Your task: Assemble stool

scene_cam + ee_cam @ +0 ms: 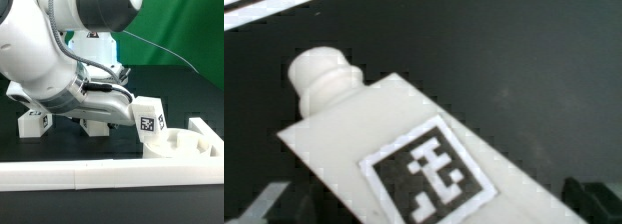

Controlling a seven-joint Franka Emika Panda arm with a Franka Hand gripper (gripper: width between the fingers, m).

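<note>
Hovering with fingers released wide, the gripper (128, 103) is straddling a stool leg (393, 150); rigid, light, slippery-looking plastic, best pinched across its flat tagged sides

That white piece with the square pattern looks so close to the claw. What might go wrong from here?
The gripper is open, and the wrist view shows the leg lying slanted between the fingers. If they close off-centre, the leg may twist or slip out.

In the exterior view the leg sits clear of the white rail and a curved white bracket.
</note>
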